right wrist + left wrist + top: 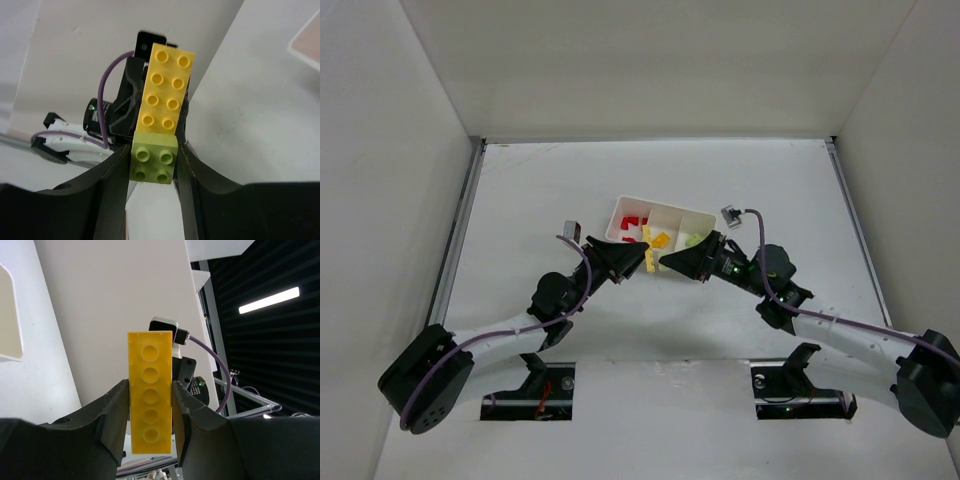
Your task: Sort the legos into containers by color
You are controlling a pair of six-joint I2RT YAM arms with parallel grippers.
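Note:
My left gripper [640, 259] and right gripper [670, 262] meet tip to tip just in front of the white tray [620, 211]. In the left wrist view my left gripper [150, 390] is shut on a long yellow brick [150, 395], seen from its underside. In the right wrist view my right gripper [152, 161] is shut on a small pale green brick [154, 159] that is joined to the end of the same yellow brick [165, 90]. The tray holds red bricks [632, 227] on the left, yellow ones [661, 240] in the middle and pale green ones [695, 240] on the right.
White walls enclose the table on the left, right and back. A small grey camera module [730, 213] on a purple cable sits just right of the tray. The tray's corner shows at the upper right of the right wrist view [306, 37].

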